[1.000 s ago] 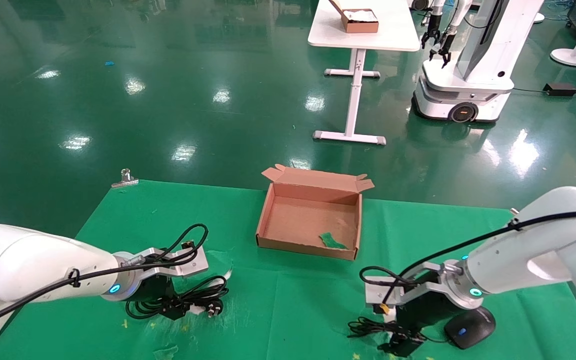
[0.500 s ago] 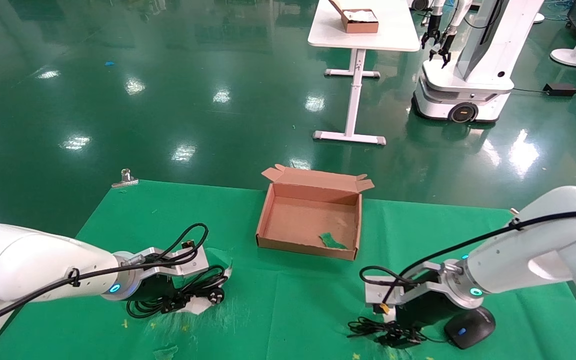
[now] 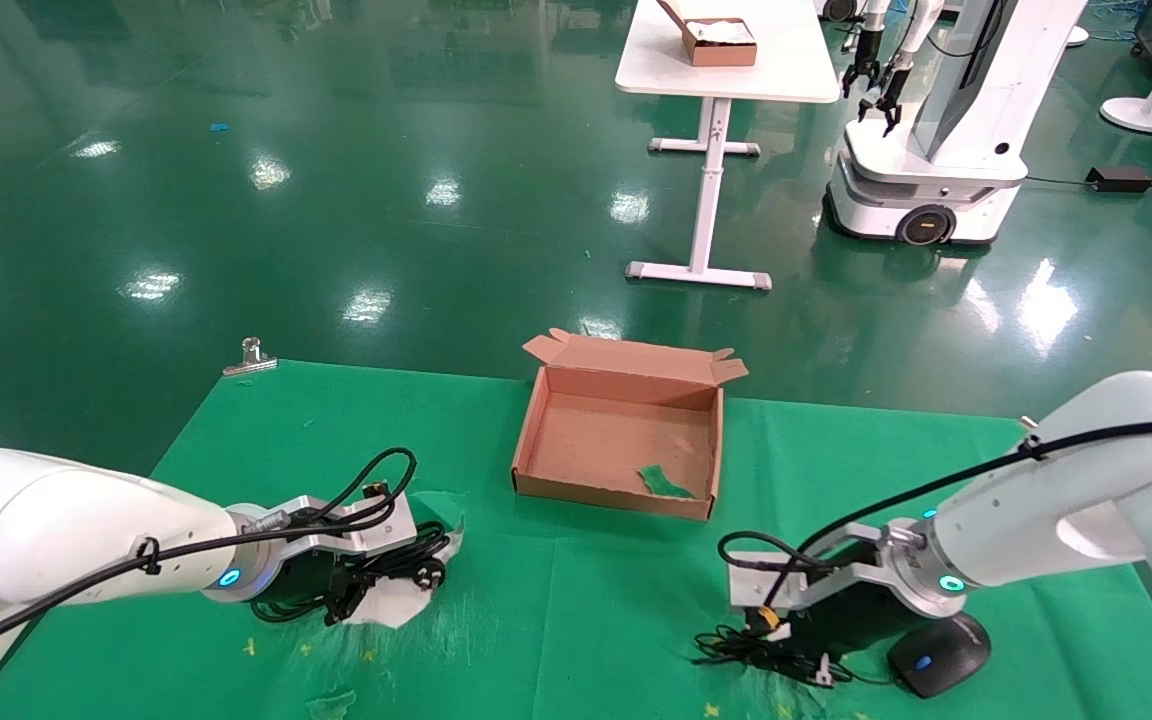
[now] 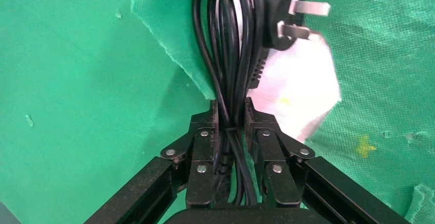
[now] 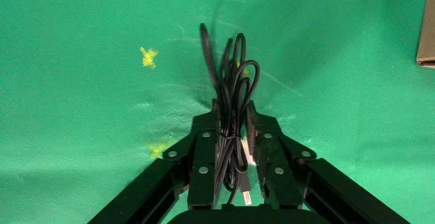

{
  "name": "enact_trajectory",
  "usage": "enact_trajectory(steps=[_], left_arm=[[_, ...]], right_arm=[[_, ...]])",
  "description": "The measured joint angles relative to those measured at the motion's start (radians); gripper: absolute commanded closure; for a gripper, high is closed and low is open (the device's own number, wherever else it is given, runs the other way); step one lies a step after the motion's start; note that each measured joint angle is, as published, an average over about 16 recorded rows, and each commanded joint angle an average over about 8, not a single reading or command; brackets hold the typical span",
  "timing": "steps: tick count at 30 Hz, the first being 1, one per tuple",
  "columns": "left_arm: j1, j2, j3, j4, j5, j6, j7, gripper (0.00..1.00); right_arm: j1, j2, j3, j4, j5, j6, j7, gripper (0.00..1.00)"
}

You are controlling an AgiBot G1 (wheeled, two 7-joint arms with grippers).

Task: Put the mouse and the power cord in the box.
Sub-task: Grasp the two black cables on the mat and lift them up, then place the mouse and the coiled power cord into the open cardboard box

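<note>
The power cord lies bunched at the front left of the green cloth, its plug beside it. My left gripper is shut on its loops. In the left wrist view the power cord runs between the jaws of the left gripper, with the pronged plug beyond. My right gripper is shut on the mouse's thin cable bundle. The black mouse rests on the cloth right of it. The box stands open at the middle back, apart from both grippers.
The green cloth is torn and pulled up by the left gripper, baring a white patch. A green scrap lies in the box. A metal clip holds the cloth's far left corner. Beyond stand a white table and another robot.
The left gripper has drawn the power cord together, and the plug has shifted back, exposing the white patch. The right gripper has lowered slightly onto the mouse cable bundle.
</note>
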Motion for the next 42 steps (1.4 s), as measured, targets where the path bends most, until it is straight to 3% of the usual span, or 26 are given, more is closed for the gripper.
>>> enact_trajectory(steps=[17,31,42], left_arm=[[-0.011,-0.007,-0.009,-0.007,-0.022,0.014,0.006,1.0],[-0.193,-0.088,-0.135,-0.023,-0.323,0.209,0.135,1.0],[-0.315,-0.037,-0.199,0.051,-0.444,0.228,0.189,1.0]], right_arm=[[0.0,0.001,0.0,0.001,0.0,0.001,0.0,1.0],[0.12,0.078,0.022,0.077,0.011,-0.007,0.004,1.0],[0.215,0.153,0.019,0.234,-0.023,-0.011,0.063,1.0]])
